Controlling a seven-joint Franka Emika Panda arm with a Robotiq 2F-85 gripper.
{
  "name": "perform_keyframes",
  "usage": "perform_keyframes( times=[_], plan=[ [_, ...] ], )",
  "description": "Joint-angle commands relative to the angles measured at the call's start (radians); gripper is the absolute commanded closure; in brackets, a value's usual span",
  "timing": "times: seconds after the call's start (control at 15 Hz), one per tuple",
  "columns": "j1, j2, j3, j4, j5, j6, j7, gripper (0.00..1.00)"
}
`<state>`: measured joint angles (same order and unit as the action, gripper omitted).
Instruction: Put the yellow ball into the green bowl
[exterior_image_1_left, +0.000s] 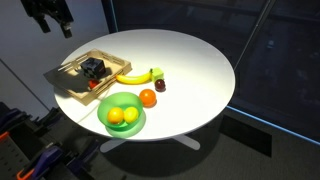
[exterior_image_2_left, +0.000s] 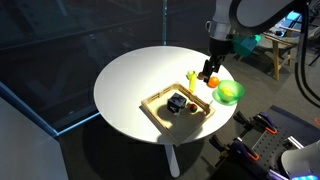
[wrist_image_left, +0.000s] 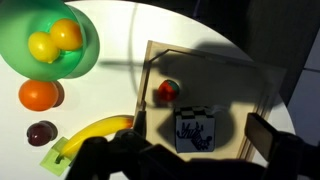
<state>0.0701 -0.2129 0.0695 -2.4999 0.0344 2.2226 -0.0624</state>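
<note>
The green bowl (wrist_image_left: 48, 45) sits near the table edge and also shows in both exterior views (exterior_image_1_left: 122, 113) (exterior_image_2_left: 228, 92). The yellow ball (wrist_image_left: 67, 34) lies inside it next to a paler lemon-yellow fruit (wrist_image_left: 43, 46); the ball also shows in an exterior view (exterior_image_1_left: 116, 117). My gripper (wrist_image_left: 190, 142) is open and empty, and hangs well above the wooden tray (wrist_image_left: 262, 78), away from the bowl. It shows in both exterior views (exterior_image_1_left: 52, 22) (exterior_image_2_left: 212, 66).
An orange ball (wrist_image_left: 38, 95), a dark plum (wrist_image_left: 42, 132) and a banana (wrist_image_left: 95, 130) lie on the white round table (exterior_image_1_left: 190, 70) beside the bowl. The tray holds a checkered cube (wrist_image_left: 197, 130) and a small red ball (wrist_image_left: 167, 91).
</note>
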Motion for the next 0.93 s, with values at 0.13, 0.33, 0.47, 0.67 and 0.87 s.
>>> perform_keyframes(
  times=[0.13, 0.33, 0.47, 0.67, 0.87],
  plan=[
    [0.008, -0.134, 0.000, -0.054, 0.019, -0.024, 0.046, 0.00],
    [0.005, -0.182, 0.001, -0.075, 0.015, -0.034, 0.068, 0.00],
    [0.003, -0.206, 0.002, -0.085, 0.014, -0.057, 0.086, 0.00],
    [0.001, -0.231, 0.003, -0.099, 0.014, -0.089, 0.112, 0.00],
    [0.002, -0.250, 0.001, -0.115, 0.021, -0.105, 0.127, 0.00]
  ],
)
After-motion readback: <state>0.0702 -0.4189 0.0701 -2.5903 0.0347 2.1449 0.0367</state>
